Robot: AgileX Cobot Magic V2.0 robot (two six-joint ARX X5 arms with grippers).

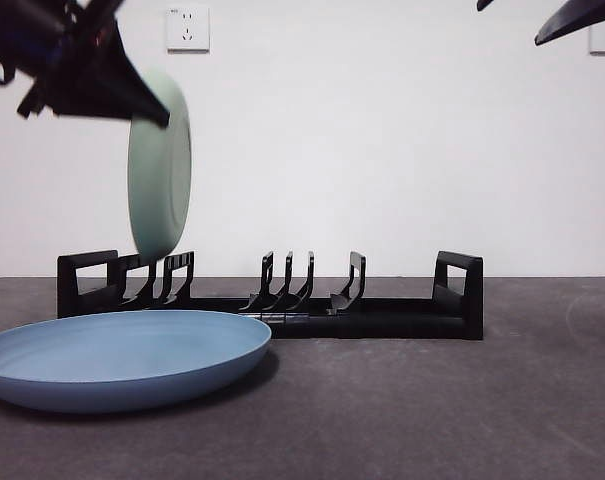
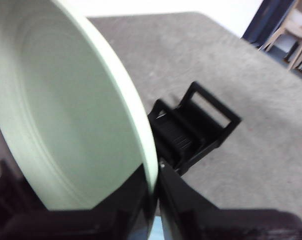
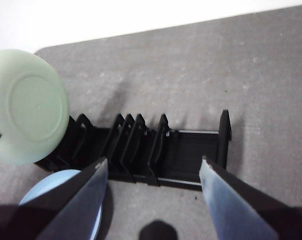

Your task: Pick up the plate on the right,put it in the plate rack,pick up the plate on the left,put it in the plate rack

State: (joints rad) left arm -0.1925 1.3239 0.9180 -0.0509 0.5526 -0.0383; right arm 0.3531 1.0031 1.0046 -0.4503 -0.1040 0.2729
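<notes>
A pale green plate (image 1: 160,175) hangs on edge in the air over the left end of the plate rack (image 1: 372,318). My left gripper (image 1: 132,100) is shut on its upper rim. In the left wrist view the green plate (image 2: 66,115) fills the left half of the frame, with my left gripper (image 2: 153,175) pinching its edge and the rack's looped end (image 2: 195,125) just beyond. A blue plate (image 1: 122,355) lies flat on the table, in front of the rack's left part. My right gripper (image 3: 153,167) is open and empty, high above the rack (image 3: 185,150), with the green plate (image 3: 26,107) and blue plate (image 3: 56,180) off to one side.
The grey table top (image 1: 462,410) runs to a white wall with two sockets (image 1: 187,28). My right arm shows only as a black tip (image 1: 572,20) at the top right corner of the front view.
</notes>
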